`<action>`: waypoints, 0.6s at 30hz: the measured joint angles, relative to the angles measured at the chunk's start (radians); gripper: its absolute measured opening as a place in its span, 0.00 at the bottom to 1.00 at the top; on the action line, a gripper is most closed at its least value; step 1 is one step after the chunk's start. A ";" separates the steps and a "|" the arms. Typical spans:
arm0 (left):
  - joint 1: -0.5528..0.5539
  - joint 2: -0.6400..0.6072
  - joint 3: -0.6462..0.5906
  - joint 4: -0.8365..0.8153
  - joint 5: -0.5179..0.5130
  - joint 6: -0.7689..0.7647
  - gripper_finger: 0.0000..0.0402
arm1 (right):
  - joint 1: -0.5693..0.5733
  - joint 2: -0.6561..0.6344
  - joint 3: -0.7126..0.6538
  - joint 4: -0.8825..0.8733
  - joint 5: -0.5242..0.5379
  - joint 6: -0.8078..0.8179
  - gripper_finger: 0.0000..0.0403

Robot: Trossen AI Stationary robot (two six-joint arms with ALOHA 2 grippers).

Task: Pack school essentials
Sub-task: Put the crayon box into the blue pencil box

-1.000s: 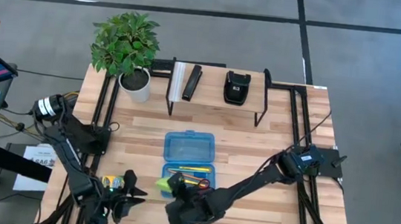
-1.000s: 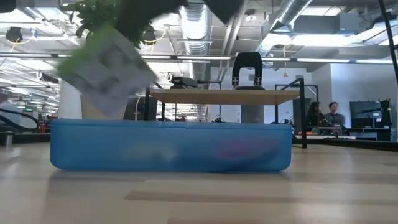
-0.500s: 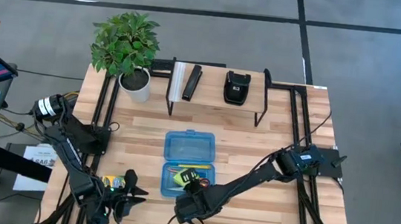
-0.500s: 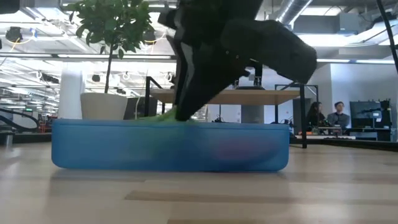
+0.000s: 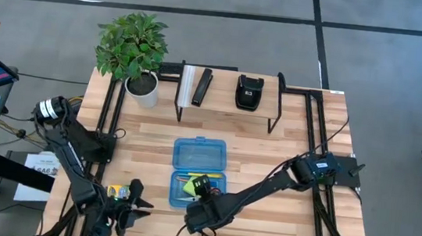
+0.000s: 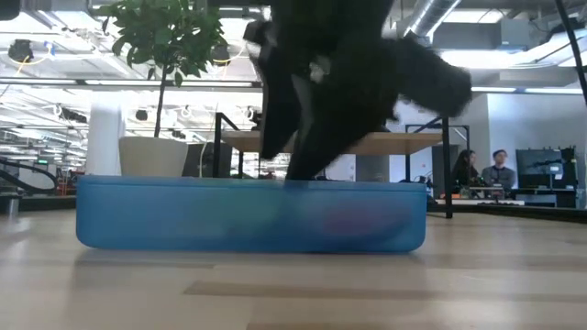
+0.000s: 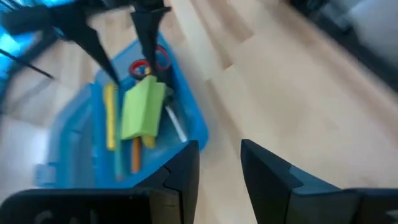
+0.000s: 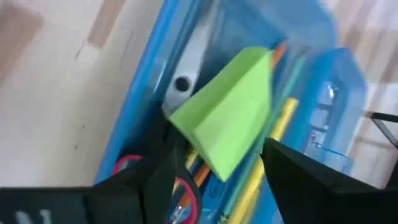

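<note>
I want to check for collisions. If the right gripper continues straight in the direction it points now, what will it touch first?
Most likely the lime sticky-note pad. It lies directly ahead of the open right gripper, tilted on the pencils inside the blue case. Depth is unclear.

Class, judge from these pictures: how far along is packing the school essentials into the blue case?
Done: pencils and scissors lie in the blue case. In hand: the right gripper stands open around the lime sticky-note pad lying on them. Left: the case lid is open; the left gripper waits beside.
</note>
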 joint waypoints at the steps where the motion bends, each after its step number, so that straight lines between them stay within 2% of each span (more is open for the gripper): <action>1: 0.000 -0.020 0.000 -0.003 0.019 -0.029 0.27 | 0.000 -0.008 0.006 -0.001 0.000 0.012 0.64; 4: 0.000 -0.096 0.000 -0.045 0.083 -0.157 0.27 | 0.000 -0.039 0.024 0.028 -0.001 0.043 0.64; 7: 0.000 -0.172 0.001 -0.147 0.119 -0.315 0.27 | -0.005 -0.062 0.029 0.148 -0.015 0.046 0.64; 10: -0.004 -0.226 0.001 -0.284 0.163 -0.468 0.27 | -0.022 -0.065 0.031 0.305 -0.116 0.021 0.63; 12: -0.004 -0.246 0.001 -0.360 0.201 -0.548 0.28 | -0.037 -0.065 0.031 0.345 -0.172 -0.007 0.63; 15: 0.013 -0.251 0.001 -0.436 0.308 -0.636 0.32 | -0.058 -0.065 0.031 0.343 -0.188 -0.010 0.63; 18: 0.032 -0.231 0.001 -0.471 0.433 -0.703 0.41 | -0.072 -0.065 0.031 0.334 -0.189 0.017 0.63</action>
